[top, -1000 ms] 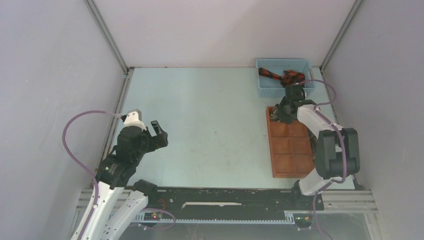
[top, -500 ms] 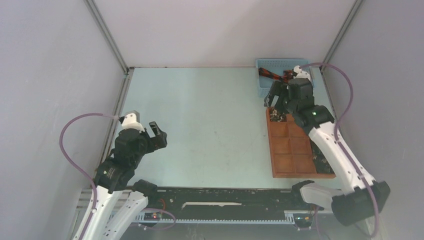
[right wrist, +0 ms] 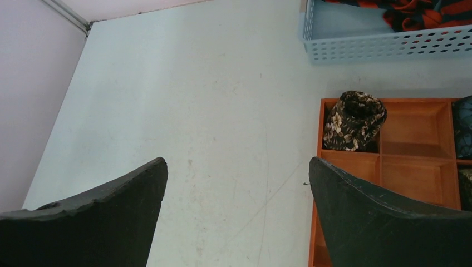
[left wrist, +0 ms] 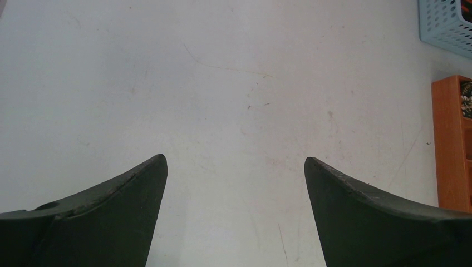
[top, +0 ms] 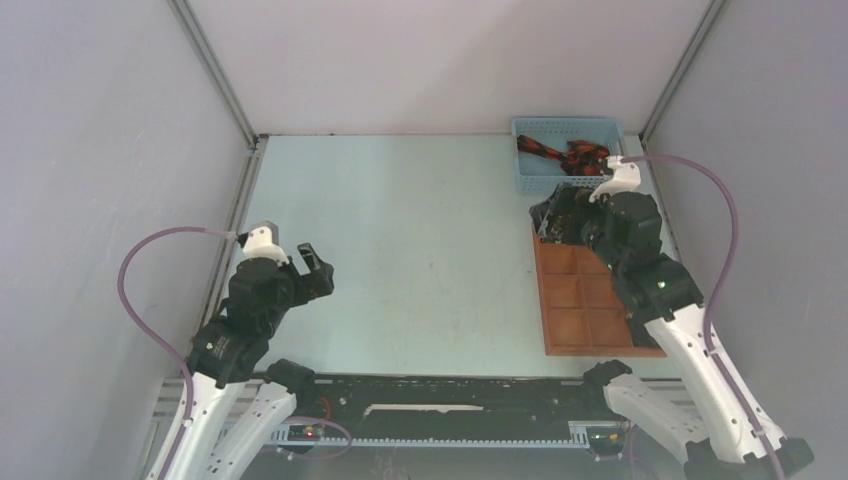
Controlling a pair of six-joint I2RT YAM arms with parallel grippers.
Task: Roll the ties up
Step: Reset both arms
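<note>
A dark brown tie with tan flowers sits rolled up in the far-left compartment of the orange-brown tray. A black and red-orange tie lies loose in the blue mesh basket. Another dark rolled tie shows at the tray's right edge. My right gripper hangs open and holds nothing. It is above the table just left of the tray and nearer than the brown roll. Over the left side of the table my left gripper is open, with only bare table between its fingers.
The tray runs along the right side of the table, with several bare compartments toward the near end. The basket stands just beyond it at the back right. Grey walls close in the table on three sides.
My right gripper has opened and drawn back from the tray's far-left compartment, leaving the brown rolled tie there. The right arm has lifted and turned. The left arm has not moved.
</note>
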